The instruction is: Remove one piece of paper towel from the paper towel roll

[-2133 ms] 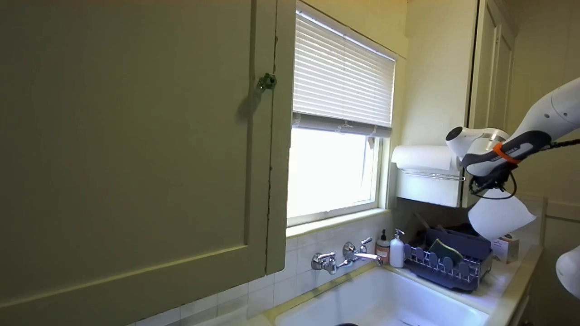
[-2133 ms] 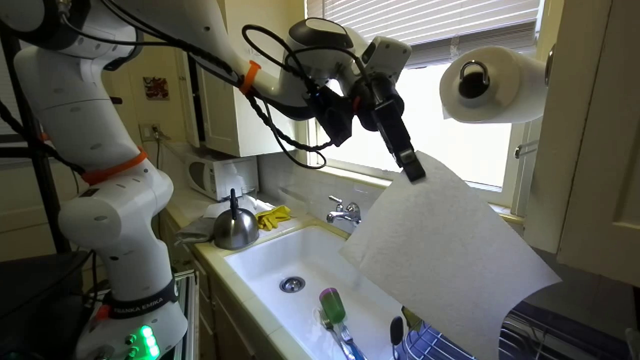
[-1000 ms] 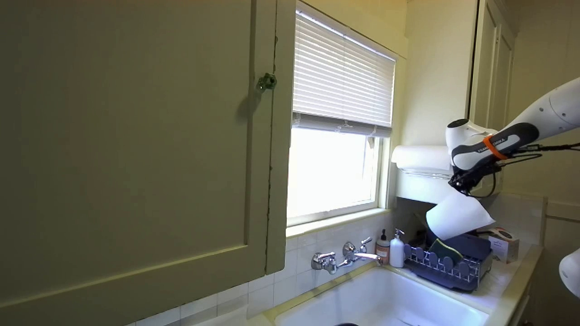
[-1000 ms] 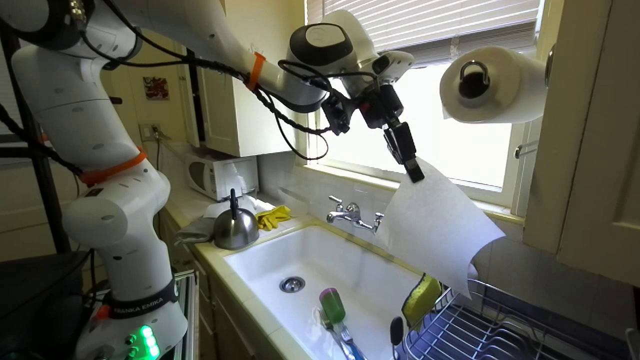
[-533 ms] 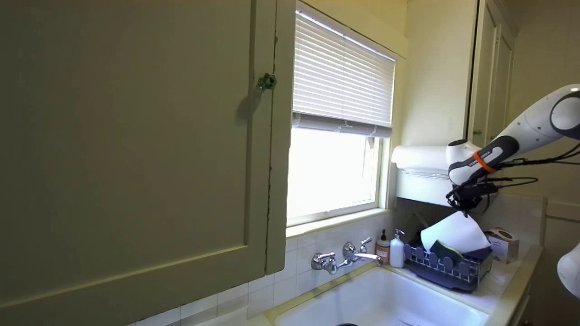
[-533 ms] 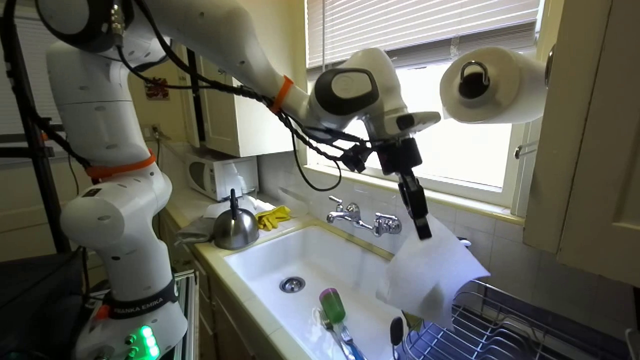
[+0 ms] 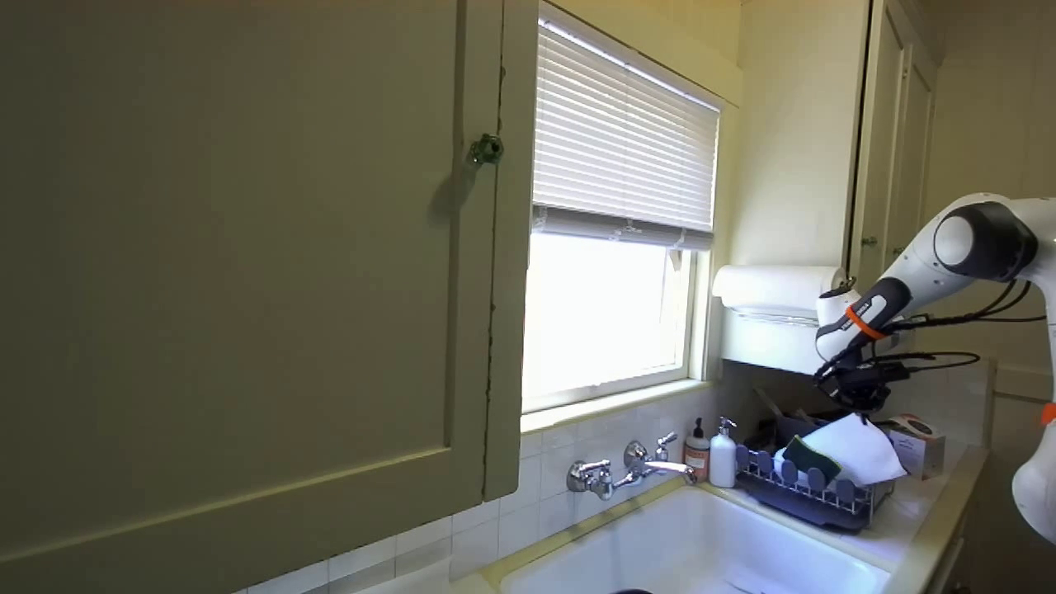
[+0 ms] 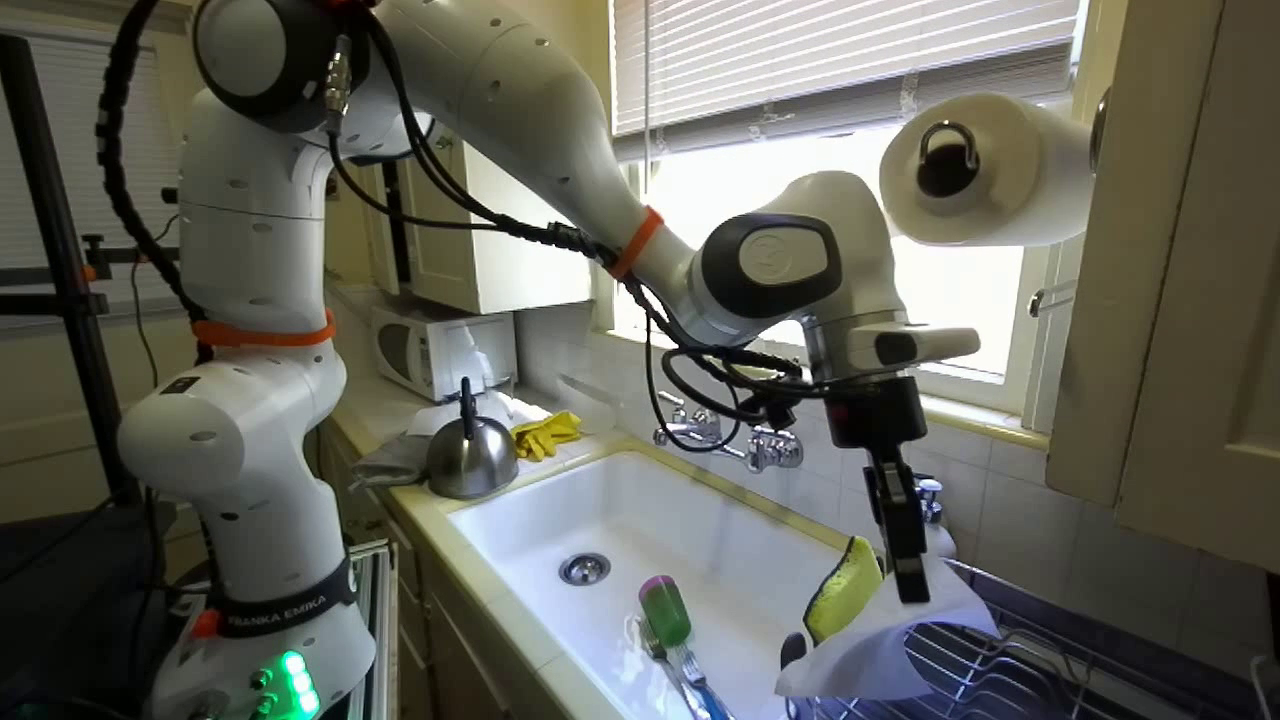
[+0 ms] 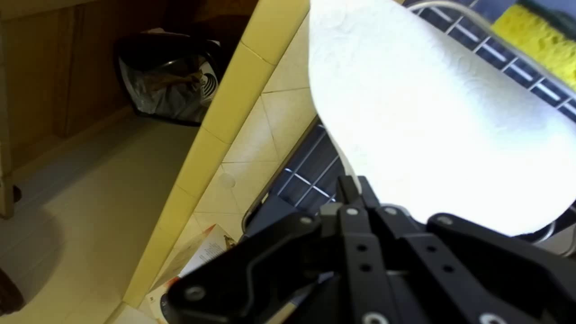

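The piece of paper towel (image 8: 870, 650) is a white sheet, now curved and lowered over the dish rack. It also shows in an exterior view (image 7: 866, 452) and fills much of the wrist view (image 9: 427, 121). My gripper (image 8: 912, 588) points down with its fingertips pinching one edge of the sheet. The pinched edge shows between the tips (image 9: 358, 191) in the wrist view. The sheet's lower part drapes on or just above the rack; I cannot tell how much it touches. The white paper towel roll (image 8: 1030, 180) hangs horizontally under the cabinet, apart from the sheet, also seen in an exterior view (image 7: 771, 287).
The dark dish rack (image 8: 1010, 670) with metal wires stands beside the white sink (image 8: 620, 500). A yellow-green sponge (image 8: 845, 590) stands at the rack's edge. Soap bottles (image 7: 723, 458), the faucet (image 7: 660, 469) and a small box (image 7: 917, 452) are near. A kettle (image 8: 472, 458) stands across the sink.
My gripper has moved down with the sheet, from in front of the window to low over the dish rack. It has turned to point more straight down. The sheet now bends over the rack.
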Tool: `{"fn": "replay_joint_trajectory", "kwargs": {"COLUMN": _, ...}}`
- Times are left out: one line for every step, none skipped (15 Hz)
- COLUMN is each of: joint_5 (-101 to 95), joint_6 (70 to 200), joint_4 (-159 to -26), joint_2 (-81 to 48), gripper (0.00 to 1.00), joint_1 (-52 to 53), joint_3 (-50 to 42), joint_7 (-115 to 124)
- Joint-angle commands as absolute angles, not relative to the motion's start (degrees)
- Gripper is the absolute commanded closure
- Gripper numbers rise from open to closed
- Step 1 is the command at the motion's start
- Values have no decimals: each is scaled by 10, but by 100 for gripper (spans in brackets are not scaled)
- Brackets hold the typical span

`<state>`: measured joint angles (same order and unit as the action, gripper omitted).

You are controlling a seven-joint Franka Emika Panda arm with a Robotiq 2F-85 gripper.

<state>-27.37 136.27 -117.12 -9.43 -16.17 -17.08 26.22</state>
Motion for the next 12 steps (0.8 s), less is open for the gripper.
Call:
{"fn": "replay_joint_trajectory", "kwargs": {"joint_5": -249, "joint_6": 1348, "joint_4": -1122, "joint_2": -126, "gripper": 74, "joint_1": -166, "joint_3": -192, "joint_7": 242}}
{"fn": "replay_joint_trajectory", "kwargs": {"joint_5": -250, "joint_6": 1346, "joint_4": -1115, "joint_2": -131, "gripper": 72, "joint_1": -163, "joint_3": -195, "joint_7": 243}}
{"fn": "replay_joint_trajectory", "kwargs": {"joint_5": -252, "joint_6": 1345, "joint_4": -1111, "joint_2": -129, "gripper": 66, "joint_1": -160, "joint_3": -196, "joint_7": 244}}
{"fn": "replay_joint_trajectory", "kwargs": {"joint_5": -258, "joint_6": 1340, "joint_4": -1111, "joint_2": -126, "gripper": 58, "joint_1": -153, "joint_3": -195, "joint_7": 252}}
{"fn": "replay_joint_trajectory", "kwargs": {"joint_5": -267, "joint_6": 1332, "joint_4": -1113, "joint_2": -120, "gripper": 51, "joint_1": -146, "joint_3": -194, "joint_7": 260}}
{"fn": "replay_joint_trajectory", "kwargs": {"joint_5": -272, "joint_6": 1324, "joint_4": -1118, "joint_2": -111, "gripper": 44, "joint_1": -139, "joint_3": -193, "joint_7": 266}}
{"fn": "replay_joint_trajectory", "kwargs": {"joint_5": -277, "joint_6": 1313, "joint_4": -1127, "joint_2": -101, "gripper": 35, "joint_1": -129, "joint_3": -189, "joint_7": 270}}
{"fn": "replay_joint_trajectory", "kwargs": {"joint_5": -287, "joint_6": 1301, "joint_4": -1135, "joint_2": -91, "gripper": 29, "joint_1": -120, "joint_3": -185, "joint_7": 274}}
{"fn": "replay_joint_trajectory", "kwargs": {"joint_5": -303, "joint_6": 1286, "joint_4": -1148, "joint_2": -79, "gripper": 20, "joint_1": -108, "joint_3": -180, "joint_7": 274}}
{"fn": "replay_joint_trajectory", "kwargs": {"joint_5": -320, "joint_6": 1267, "joint_4": -1163, "joint_2": -62, "gripper": 13, "joint_1": -97, "joint_3": -175, "joint_7": 285}}
{"fn": "replay_joint_trajectory", "kwargs": {"joint_5": -339, "joint_6": 1253, "joint_4": -1185, "joint_2": -38, "gripper": 7, "joint_1": -86, "joint_3": -165, "joint_7": 292}}
{"fn": "replay_joint_trajectory", "kwargs": {"joint_5": -352, "joint_6": 1240, "joint_4": -1208, "joint_2": -10, "gripper": 0, "joint_1": -76, "joint_3": -152, "joint_7": 290}}
